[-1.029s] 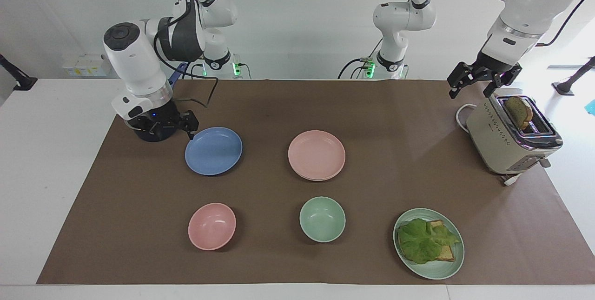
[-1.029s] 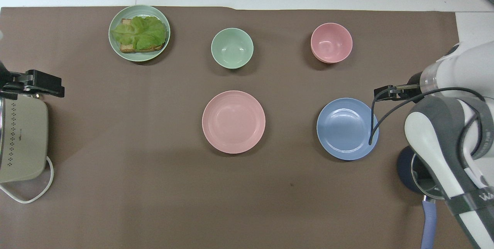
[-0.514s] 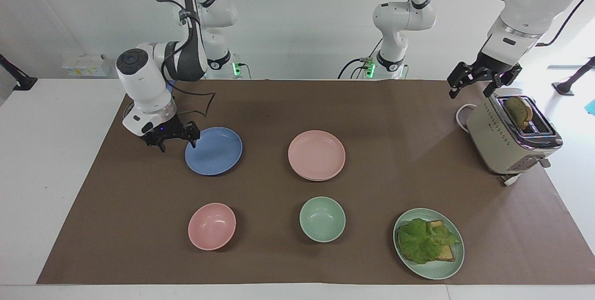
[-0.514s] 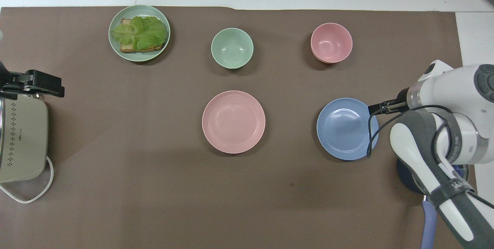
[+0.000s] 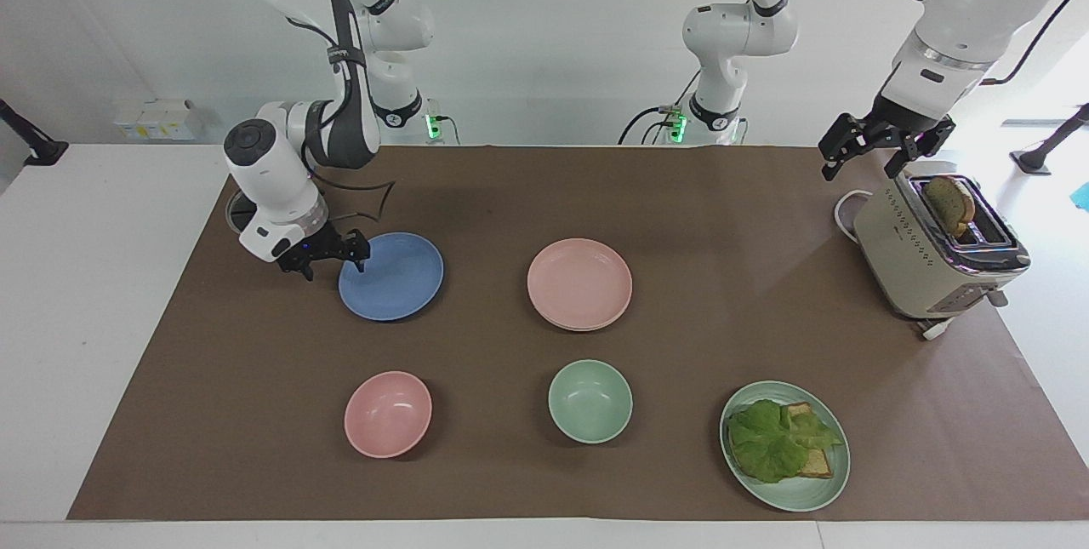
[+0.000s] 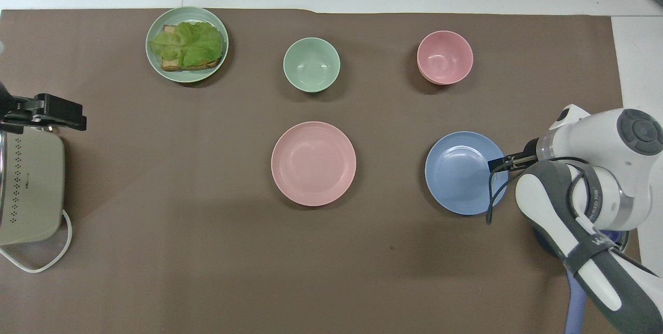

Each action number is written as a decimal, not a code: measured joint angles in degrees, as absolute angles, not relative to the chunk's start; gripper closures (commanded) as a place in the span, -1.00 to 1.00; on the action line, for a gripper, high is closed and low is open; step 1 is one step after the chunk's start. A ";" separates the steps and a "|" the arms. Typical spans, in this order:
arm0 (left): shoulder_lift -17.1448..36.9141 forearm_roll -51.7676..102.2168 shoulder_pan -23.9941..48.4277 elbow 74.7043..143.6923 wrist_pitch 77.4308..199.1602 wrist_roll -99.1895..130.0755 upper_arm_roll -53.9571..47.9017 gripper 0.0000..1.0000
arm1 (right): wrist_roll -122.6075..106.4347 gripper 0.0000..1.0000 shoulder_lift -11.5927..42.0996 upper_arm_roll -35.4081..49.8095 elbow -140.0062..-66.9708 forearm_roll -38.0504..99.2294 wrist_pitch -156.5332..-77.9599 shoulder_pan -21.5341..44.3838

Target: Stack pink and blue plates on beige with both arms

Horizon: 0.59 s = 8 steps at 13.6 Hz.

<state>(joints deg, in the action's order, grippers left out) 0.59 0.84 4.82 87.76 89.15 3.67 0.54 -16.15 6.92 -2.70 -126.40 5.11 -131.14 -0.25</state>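
Jaws first: on my right gripper [image 5: 333, 259] they stand apart, straddling the edge of the blue plate [image 5: 391, 276] at the rim toward the right arm's end of the counter, one fingertip over the plate's surface and one outside the rim — I cannot tell whether either touches it. The plate lies flat on the brown mat [image 5: 544, 481]. On my left gripper [image 5: 876, 149] the jaws are also spread, holding nothing, and that arm waits up in the air over the beige toaster [image 5: 927, 255], which has a slice of bread [image 5: 951, 202] standing in its slot.

The pink plate [image 5: 579, 283] sits mid-counter beside the blue one, well apart from it. In the facing view a paler rim shows just under its edge — I take that for the beige plate [image 5: 566, 324] beneath it, though only a sliver is visible.

Farther from the robots I see a row of three: the pink bowl [image 5: 388, 413], the green bowl [image 5: 590, 401], and the green plate [image 5: 821, 489] carrying lettuce on toast [image 5: 778, 440]. The pink bowl is farther out than the blue plate, the green bowl farther out than the pink plate.
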 measured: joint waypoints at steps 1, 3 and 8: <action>0.59 0.84 4.82 87.76 89.15 3.67 0.54 -1.00 | -17.50 -0.93 7.36 -2.71 -126.81 6.24 -131.50 -0.39; 0.59 0.84 4.82 87.76 89.15 3.67 0.54 -1.00 | -19.84 -0.51 8.52 -2.78 -127.21 6.66 -131.92 -1.44; 0.59 0.84 4.82 87.76 89.15 3.67 0.54 -1.00 | -21.12 1.00 9.65 -2.79 -127.26 6.70 -132.06 -2.34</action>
<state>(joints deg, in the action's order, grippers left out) 0.59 0.84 4.82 87.76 89.15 3.67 0.54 -21.12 9.65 -2.79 -127.26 6.70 -132.06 -2.34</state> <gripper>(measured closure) 0.000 0.520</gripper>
